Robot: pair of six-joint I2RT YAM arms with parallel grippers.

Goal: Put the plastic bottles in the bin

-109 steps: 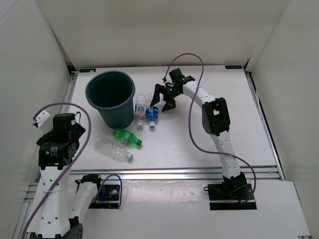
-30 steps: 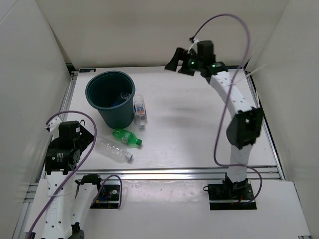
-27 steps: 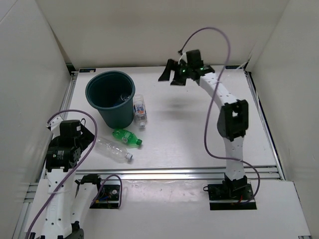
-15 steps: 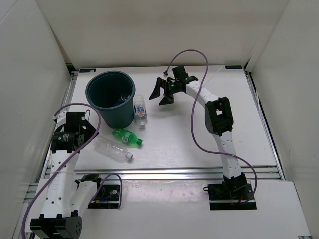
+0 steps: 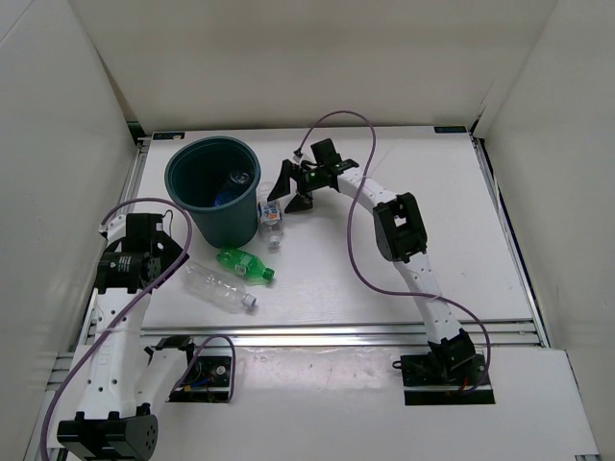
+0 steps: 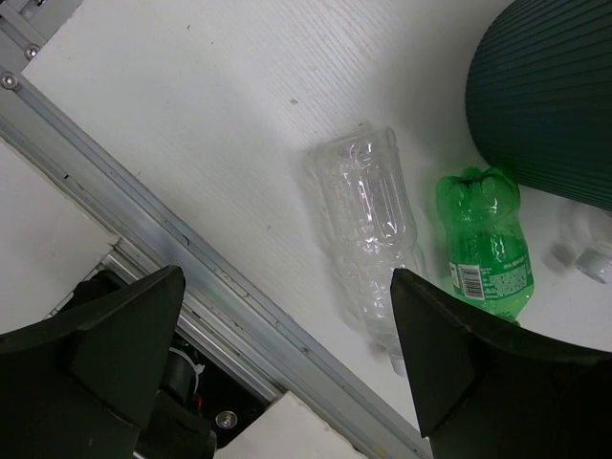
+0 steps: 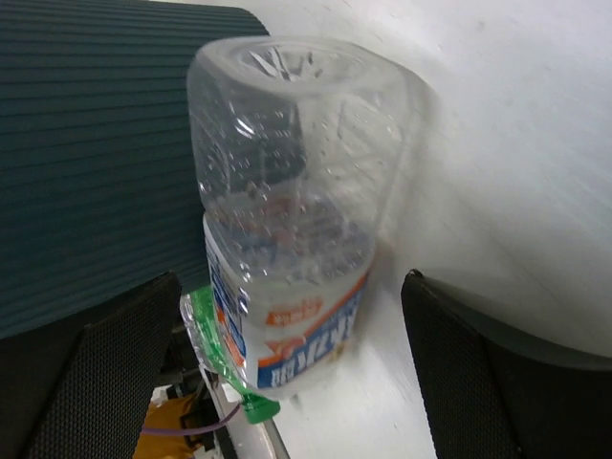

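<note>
The dark teal bin (image 5: 197,197) stands at the back left, with one labelled bottle (image 5: 233,181) lying inside it. A second clear blue-white-labelled bottle (image 5: 272,217) lies against the bin's right side. My right gripper (image 5: 288,192) is open at that bottle's far end; in the right wrist view the bottle (image 7: 287,239) fills the space between the spread fingers, next to the bin (image 7: 96,143). The green bottle (image 5: 245,263) and the longer clear bottle (image 5: 219,286) lie in front of the bin. My left gripper (image 5: 171,261) hangs open above the clear bottle (image 6: 368,229), beside the green bottle (image 6: 483,244).
An aluminium rail (image 5: 336,331) runs along the table's near edge, also seen in the left wrist view as the rail (image 6: 143,244). White walls enclose the table on three sides. The purple cable (image 5: 360,250) loops off the right arm.
The right arm has swung down from high at the back to the labelled bottle beside the bin. The left arm has shifted slightly toward the clear bottle. Both grippers stayed open.
</note>
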